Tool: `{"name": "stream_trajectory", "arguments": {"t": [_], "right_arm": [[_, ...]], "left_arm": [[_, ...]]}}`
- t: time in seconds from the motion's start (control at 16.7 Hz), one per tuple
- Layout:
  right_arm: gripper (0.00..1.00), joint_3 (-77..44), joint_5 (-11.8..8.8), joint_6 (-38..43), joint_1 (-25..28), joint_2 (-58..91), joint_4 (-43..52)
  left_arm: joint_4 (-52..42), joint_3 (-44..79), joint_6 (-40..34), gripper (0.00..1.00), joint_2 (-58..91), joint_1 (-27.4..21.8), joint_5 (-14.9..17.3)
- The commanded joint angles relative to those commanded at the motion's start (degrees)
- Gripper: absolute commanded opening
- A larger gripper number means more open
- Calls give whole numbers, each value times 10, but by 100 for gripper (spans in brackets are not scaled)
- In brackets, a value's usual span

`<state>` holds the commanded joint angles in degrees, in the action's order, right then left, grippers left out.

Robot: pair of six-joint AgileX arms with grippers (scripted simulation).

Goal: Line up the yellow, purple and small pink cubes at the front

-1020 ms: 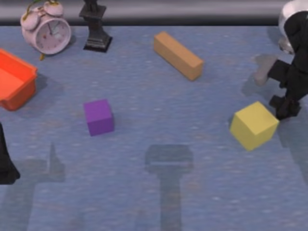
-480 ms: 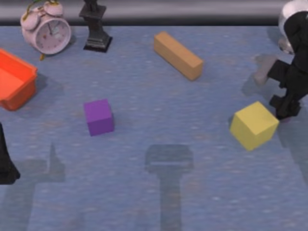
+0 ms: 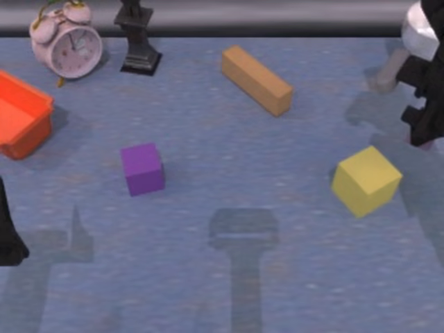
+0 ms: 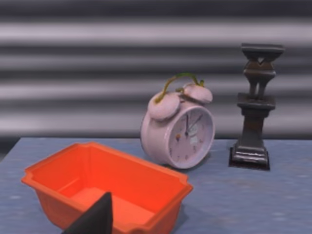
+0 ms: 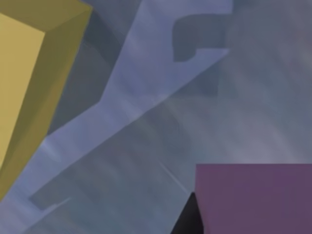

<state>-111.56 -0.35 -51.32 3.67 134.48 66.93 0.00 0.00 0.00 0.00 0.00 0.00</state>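
Observation:
The yellow cube (image 3: 365, 180) sits on the table at the right, tilted askew; the right wrist view shows it too, as the yellow cube (image 5: 29, 73). Over by the left-centre stands the purple cube (image 3: 143, 168). My right gripper (image 3: 424, 128) hangs at the right edge, behind the yellow cube, shut on the small pink cube (image 5: 253, 197). One dark fingertip (image 5: 187, 219) lies against that cube's side. From above, the arm hides the pink cube almost wholly. My left gripper (image 3: 8, 243) is parked at the left edge, open, with one fingertip (image 4: 95, 219) showing.
An orange bin (image 3: 21, 118) stands at the left edge, a pink alarm clock (image 3: 66, 45) and a dark trophy stand (image 3: 139, 38) at the back left. A long tan block (image 3: 257, 80) lies at the back centre.
My right gripper has risen and drawn back toward the right edge, away from the yellow cube, carrying the pink cube. The other cubes and the left arm have not moved.

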Motion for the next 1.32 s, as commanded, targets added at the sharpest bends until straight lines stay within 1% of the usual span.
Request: {"name": "stream_trajectory", "arguments": {"t": [0.36,0.48,0.6,0.72,0.96,1.08,1.2,1.32], "right_arm": [[0,-4,0,1,-1,-4,6],[0,16,0,1,19,-20,0],[0,58,-1,3,62,-51,-12],[0,113,-1,6,117,-92,-27],[0,248,-3,13,254,-185,-59],[0,306,-3,16,313,-227,-75],[0,344,-2,18,352,-258,-87],[0,358,-2,18,366,-271,-92]], "left_arm": [[0,0,0,100,0,0,0],[0,0,0,100,0,0,0],[0,0,0,100,0,0,0],[0,0,0,100,0,0,0],[0,0,0,100,0,0,0],[0,0,0,100,0,0,0],[0,0,0,100,0,0,0],[0,0,0,100,0,0,0]]}}
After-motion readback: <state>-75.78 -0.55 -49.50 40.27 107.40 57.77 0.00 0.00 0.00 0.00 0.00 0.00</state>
